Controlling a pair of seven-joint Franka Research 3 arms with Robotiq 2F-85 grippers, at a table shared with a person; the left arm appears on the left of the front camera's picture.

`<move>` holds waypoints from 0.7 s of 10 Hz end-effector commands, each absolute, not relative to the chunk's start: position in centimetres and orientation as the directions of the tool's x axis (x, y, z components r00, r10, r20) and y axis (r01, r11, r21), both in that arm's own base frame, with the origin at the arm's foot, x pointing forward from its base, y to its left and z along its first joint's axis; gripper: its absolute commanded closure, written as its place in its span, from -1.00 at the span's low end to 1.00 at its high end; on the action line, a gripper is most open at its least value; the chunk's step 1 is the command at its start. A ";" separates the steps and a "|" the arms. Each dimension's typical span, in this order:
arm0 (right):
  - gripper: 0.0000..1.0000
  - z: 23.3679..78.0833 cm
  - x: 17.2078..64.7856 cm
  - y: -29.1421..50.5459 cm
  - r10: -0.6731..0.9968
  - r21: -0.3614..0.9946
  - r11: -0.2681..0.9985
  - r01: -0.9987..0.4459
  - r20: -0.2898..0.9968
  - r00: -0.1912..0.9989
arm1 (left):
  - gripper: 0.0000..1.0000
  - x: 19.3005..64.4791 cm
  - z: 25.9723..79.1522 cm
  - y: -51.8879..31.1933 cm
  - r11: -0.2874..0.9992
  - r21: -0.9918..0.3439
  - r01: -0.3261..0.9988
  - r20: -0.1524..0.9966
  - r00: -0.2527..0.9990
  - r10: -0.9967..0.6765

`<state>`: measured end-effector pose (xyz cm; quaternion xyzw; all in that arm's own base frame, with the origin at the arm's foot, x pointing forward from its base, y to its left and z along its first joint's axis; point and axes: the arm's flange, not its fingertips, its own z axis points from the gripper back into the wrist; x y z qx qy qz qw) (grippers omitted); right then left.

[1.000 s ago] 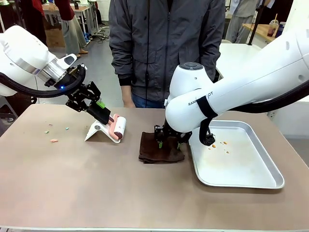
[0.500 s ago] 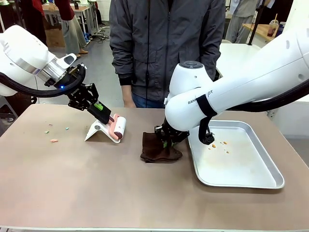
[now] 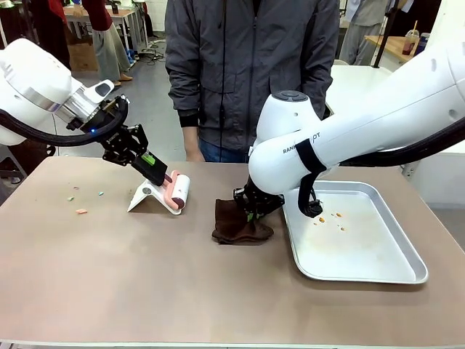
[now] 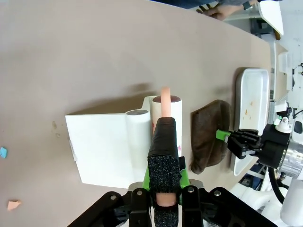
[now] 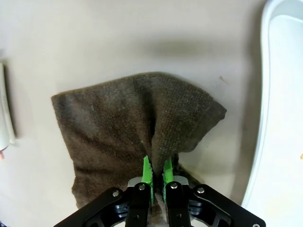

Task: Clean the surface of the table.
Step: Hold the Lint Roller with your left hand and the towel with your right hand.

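Observation:
The taupe-brown table (image 3: pixel 182 291) carries a few coloured crumbs (image 3: pixel 81 211) at its left. My left gripper (image 3: pixel 157 171) is shut on the pink handle of a lint roller (image 3: pixel 176 191), which rests against a white stand (image 3: pixel 144 197). The left wrist view shows that handle (image 4: pixel 164 97) clamped between the fingers (image 4: pixel 164 158) of the left gripper (image 4: pixel 164 142). My right gripper (image 3: pixel 251 211) is shut on a fold of a dark brown cloth (image 3: pixel 237 224) lying mid-table. In the right wrist view, the green pads (image 5: pixel 147 170) of the right gripper (image 5: pixel 155 171) pinch the cloth (image 5: pixel 113 127).
A shiny metal tray (image 3: pixel 378 273) with a few crumbs (image 3: pixel 330 217) lies at the right, close to the cloth; its rim (image 5: pixel 265 94) shows beside the cloth. A person in a dark jacket (image 3: pixel 247 65) stands at the far edge. The near half of the table is bare.
My right gripper has shut on the cloth and drawn a fold up, bunching it narrower. The left gripper with the roller handle has barely moved.

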<state>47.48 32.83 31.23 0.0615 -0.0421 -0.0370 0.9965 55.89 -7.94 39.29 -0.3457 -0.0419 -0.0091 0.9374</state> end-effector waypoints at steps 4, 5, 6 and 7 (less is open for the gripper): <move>1.00 36.6 46.0 26.8 -0.176 0.460 0.874 0.156 -0.001 0.984 | 1.00 53.2 42.2 -6.0 0.617 -0.782 0.091 0.155 0.987 0.052; 1.00 37.4 45.5 25.1 -0.192 0.584 0.790 0.186 -0.053 0.980 | 1.00 52.6 42.6 -5.2 0.581 -0.806 0.113 0.168 0.985 0.042; 1.00 38.0 45.0 23.1 -0.180 0.716 0.671 0.195 -0.098 0.979 | 1.00 52.0 43.0 -4.2 0.540 -0.831 0.135 0.178 0.984 0.027; 1.00 38.4 44.4 21.6 -0.151 0.807 0.560 0.187 -0.122 0.981 | 1.00 51.4 43.2 -3.3 0.519 -0.843 0.144 0.182 0.983 0.023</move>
